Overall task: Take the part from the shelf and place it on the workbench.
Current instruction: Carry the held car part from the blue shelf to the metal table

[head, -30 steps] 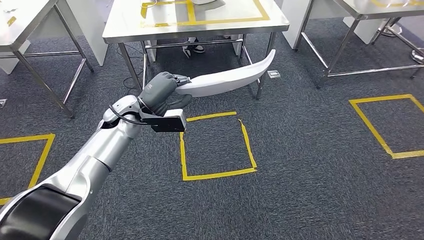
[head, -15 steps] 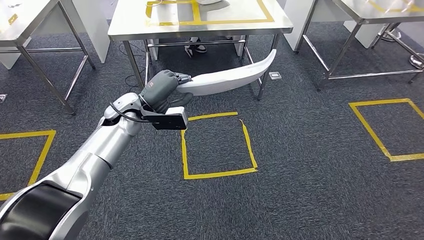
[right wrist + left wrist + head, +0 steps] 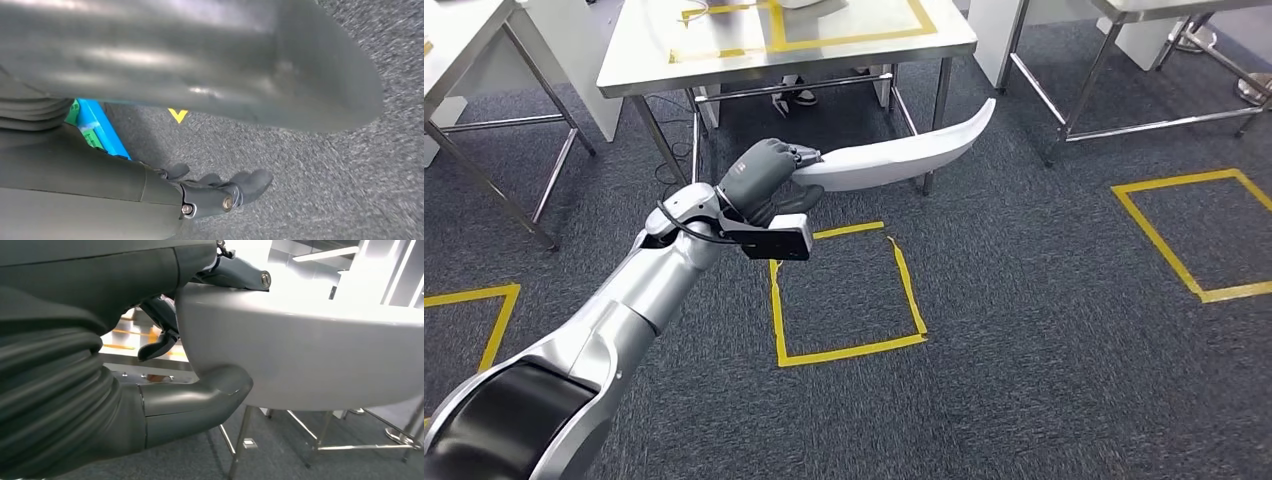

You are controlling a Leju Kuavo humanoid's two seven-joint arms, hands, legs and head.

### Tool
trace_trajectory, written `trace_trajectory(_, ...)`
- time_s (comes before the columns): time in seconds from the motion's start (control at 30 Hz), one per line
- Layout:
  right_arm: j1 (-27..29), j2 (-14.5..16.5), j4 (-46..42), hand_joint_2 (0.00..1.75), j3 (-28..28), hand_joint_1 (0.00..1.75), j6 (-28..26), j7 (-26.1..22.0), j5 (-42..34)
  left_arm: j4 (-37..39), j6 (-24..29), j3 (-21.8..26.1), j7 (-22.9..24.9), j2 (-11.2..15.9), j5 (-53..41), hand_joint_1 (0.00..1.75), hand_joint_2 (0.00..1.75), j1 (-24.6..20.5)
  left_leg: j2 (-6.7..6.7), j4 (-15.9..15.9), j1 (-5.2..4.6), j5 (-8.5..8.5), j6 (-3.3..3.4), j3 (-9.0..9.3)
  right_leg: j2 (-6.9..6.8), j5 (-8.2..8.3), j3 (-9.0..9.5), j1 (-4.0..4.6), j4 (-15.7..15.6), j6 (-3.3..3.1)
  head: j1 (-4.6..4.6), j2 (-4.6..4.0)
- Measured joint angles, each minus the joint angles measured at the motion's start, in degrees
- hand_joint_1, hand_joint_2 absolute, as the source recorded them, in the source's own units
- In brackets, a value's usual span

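The left hand [image 3: 759,178] grips one end of a long curved white plastic part [image 3: 904,155], unlabelled, near the steel bench [image 3: 724,75]; the right hand [image 3: 220,192] hangs with fingers apart, holding nothing.

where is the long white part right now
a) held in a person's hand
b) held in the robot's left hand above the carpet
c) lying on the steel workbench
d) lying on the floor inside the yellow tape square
b: the left hand grips one end of the white part, which juts out above the carpet, short of the workbench.

White part [image 3: 894,158]; grey hand [image 3: 762,180]; yellow tape square [image 3: 844,290]; dark grey carpet [image 3: 1044,330].
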Motion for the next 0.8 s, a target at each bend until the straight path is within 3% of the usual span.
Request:
trace_trajectory(0.07,0.0,0.1,0.0,0.00,0.0,0.00,0.0,-0.1,0.0,0.1,0.0,0.0,-0.1,-0.1,0.0,1.75,1.75,-0.2,-0.05,3.6,0.18,-0.12,-0.50,-1.62,0.30,-0.85,1.14,0.11,0.2,-0.98,-0.45,0.00)
trace_trajectory(0.13,0.0,0.1,0.0,0.00,0.0,0.00,-0.1,-0.1,-0.1,0.2,0.0,0.0,-0.1,-0.1,0.0,1.75,1.75,-0.2,-0.07,10.4,0.12,-1.61,-0.59,-6.23,0.51,-1.83,2.40,0.45,0.0,-1.55,-0.85,0.00)
trace_trajectory(0.2,0.1,0.1,0.0,0.00,0.0,0.00,-0.1,-0.1,-0.1,0.3,0.0,0.0,-0.1,-0.1,0.0,1.75,1.75,0.1,-0.10,14.9,-0.21,-3.83,-0.10,-10.80,0.79,-3.05,3.85,0.94,0.0,-1.94,-1.02,0.00)
trace_trajectory(0.23,0.1,0.1,0.0,0.00,0.0,0.00,-0.1,-0.1,-0.1,0.4,0.0,0.0,-0.1,-0.1,0.0,1.75,1.75,0.2,-0.12,14.8,-0.50,-4.04,0.44,-12.01,0.94,-3.76,4.73,1.26,0.0,-2.12,-1.10,0.00)
trace_trajectory(0.27,0.1,0.1,0.0,0.00,0.0,0.00,-0.1,-0.1,-0.1,0.5,0.0,0.0,-0.1,0.0,0.0,1.75,1.75,0.2,-0.17,13.1,-0.89,-3.13,1.17,-12.39,1.09,-4.50,5.72,1.60,-0.1,-2.27,-1.23,0.00)
trace_trajectory(0.3,0.2,0.1,0.0,0.00,0.0,0.00,-0.1,-0.1,-0.1,0.6,0.0,0.0,-0.1,0.1,0.0,1.75,1.75,0.2,-0.27,9.9,-1.42,-0.78,2.15,-12.12,1.18,-5.25,6.76,1.93,-0.2,-2.41,-1.34,0.00)
trace_trajectory(0.37,0.0,0.4,0.1,0.00,0.0,0.00,-0.2,-0.2,0.0,0.7,0.2,0.0,-0.1,0.4,0.0,1.75,1.75,0.3,-1.22,3.0,-2.71,6.12,4.07,-11.14,1.42,-6.71,8.64,2.49,-0.5,-2.40,-1.37,0.00)
trace_trajectory(0.4,-0.1,0.5,0.1,0.00,-0.1,0.00,-0.2,-0.2,0.0,0.7,0.2,-0.1,-0.1,0.5,0.0,1.75,1.75,0.4,-1.74,0.8,-3.18,8.67,4.50,-10.49,1.56,-7.36,9.34,2.63,-0.8,-2.28,-1.31,0.00)
trace_trajectory(0.43,-0.2,0.7,0.1,0.00,-0.1,0.00,-0.2,-0.2,0.0,0.7,0.3,-0.1,-0.1,0.6,0.0,1.75,1.75,0.4,-2.20,-0.4,-3.43,9.81,4.59,-9.92,1.73,-7.70,9.97,2.69,-0.9,-2.11,-1.24,0.00)
trace_trajectory(0.47,-0.2,0.5,0.0,0.00,-0.1,0.00,-0.2,-0.1,-0.1,0.7,0.3,-0.1,-0.1,0.6,0.0,1.75,1.75,0.4,-2.44,-0.6,-3.44,9.52,4.51,-9.17,1.90,-7.69,10.37,2.69,-0.7,-1.89,-1.28,0.00)
trace_trajectory(0.53,-0.2,0.5,0.0,0.00,-0.2,0.00,-0.3,-0.1,-0.2,0.5,0.2,-0.1,-0.1,0.4,0.0,1.75,1.75,0.0,-2.34,-1.3,-3.19,8.60,4.68,-7.34,1.58,-6.24,9.34,2.61,2.6,-1.45,-1.28,0.00)
trace_trajectory(0.6,-0.4,0.4,0.0,0.00,-0.2,0.00,-0.5,-0.1,-0.2,0.5,-0.1,-0.1,-0.1,0.2,0.0,1.75,1.75,-0.4,-2.24,-1.7,-2.91,7.40,5.04,-5.45,0.93,-5.35,5.21,2.53,9.0,-0.89,-1.12,0.00)
trace_trajectory(0.63,-0.5,0.4,0.0,0.00,-0.3,0.00,-0.5,-0.1,-0.2,0.5,-0.3,-0.1,-0.1,0.1,0.0,1.75,1.75,-0.5,-2.19,-1.7,-2.83,6.66,5.15,-4.63,0.68,-6.22,2.66,2.50,12.1,-0.59,-1.00,0.00)
trace_trajectory(0.67,-0.4,0.3,0.0,0.00,-0.3,0.00,-0.6,-0.1,-0.3,0.6,-0.4,-0.1,-0.1,0.0,0.0,1.75,1.75,-0.5,-2.16,-1.8,-2.77,5.90,5.19,-3.83,0.60,-8.13,0.26,2.42,14.1,-0.33,-0.91,0.00)
trace_trajectory(0.73,-0.2,0.3,0.0,0.00,-0.3,0.00,-0.6,-0.1,-0.3,0.6,-0.4,-0.1,-0.1,-0.1,0.0,1.75,1.75,-0.3,-2.14,-1.7,-2.68,4.20,5.13,-1.88,0.46,-12.02,-3.11,2.19,14.4,0.11,-0.80,0.00)
trace_trajectory(0.77,-0.1,0.3,0.0,0.00,-0.3,0.00,-0.6,-0.1,-0.3,0.7,-0.4,-0.1,-0.1,-0.2,0.0,1.75,1.75,-0.2,-2.13,-1.7,-2.66,3.27,5.04,-0.77,0.35,-12.33,-3.87,2.09,12.7,0.25,-0.75,0.00)
trace_trajectory(0.8,0.0,0.3,0.0,0.00,-0.3,0.00,-0.7,-0.1,-0.3,0.7,-0.4,-0.1,-0.1,-0.2,0.0,1.75,1.75,-0.1,-2.09,-1.7,-2.64,2.29,4.89,0.40,0.21,-10.72,-4.12,2.01,9.9,0.32,-0.73,0.00)
